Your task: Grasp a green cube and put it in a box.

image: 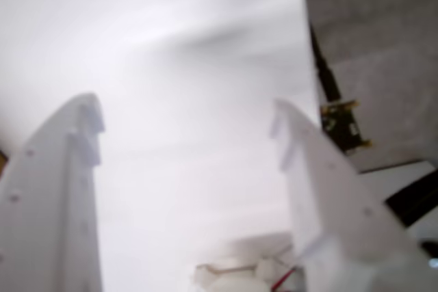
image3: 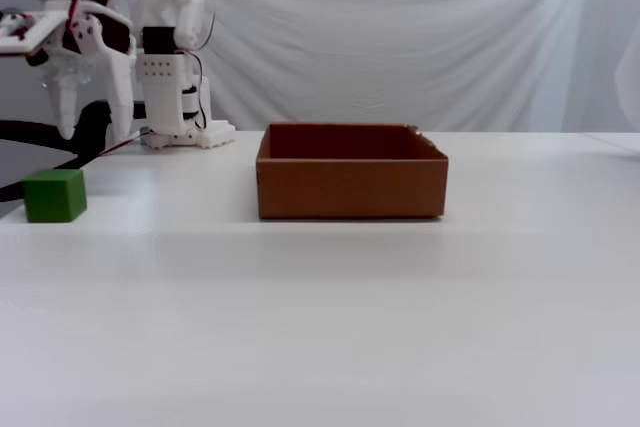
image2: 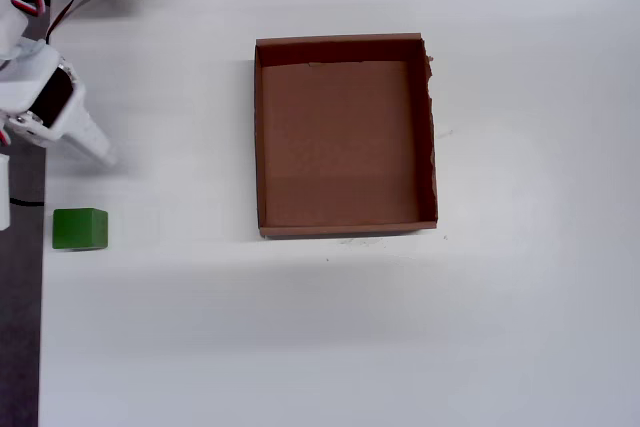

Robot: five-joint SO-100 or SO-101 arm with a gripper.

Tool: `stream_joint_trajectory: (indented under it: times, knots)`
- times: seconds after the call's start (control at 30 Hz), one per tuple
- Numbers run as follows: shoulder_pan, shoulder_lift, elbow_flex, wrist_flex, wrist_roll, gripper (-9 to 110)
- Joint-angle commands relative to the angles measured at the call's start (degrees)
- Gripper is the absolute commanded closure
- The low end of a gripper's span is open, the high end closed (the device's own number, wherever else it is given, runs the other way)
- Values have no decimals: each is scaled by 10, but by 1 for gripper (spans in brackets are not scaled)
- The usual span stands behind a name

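in the fixed view, the end effector (image3: 92,132) hangs spread and empty behind the green cube (image3: 54,195), which sits at the tabletop's (image3: 320,327) left edge, well apart from the empty box (image3: 350,185).

There is one small bright-green cube (image2: 80,229). There is one flat brown cardboard box (image2: 345,222). Both sit on one white bench (image2: 400,337).

White plastic arm (image3: 170,37), red-and-black cables, pointed white end effector (image3: 92,117) fingers.
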Motion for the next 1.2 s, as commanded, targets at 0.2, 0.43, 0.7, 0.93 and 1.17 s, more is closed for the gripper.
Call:
stream_joint_trajectory:
  times: [0.2, 0.43, 0.7, 0.93, 1.17]
  knots:
    - [-32, -141, -146, 14, -26, 71]
    - [-55, -187, -173, 12, -26, 71]
    - [-23, -175, -163, 22, -116, 71]
    - [-5, -163, -171, 19, -124, 71]
    - [-6, -187, -200, -2, -124, 71]
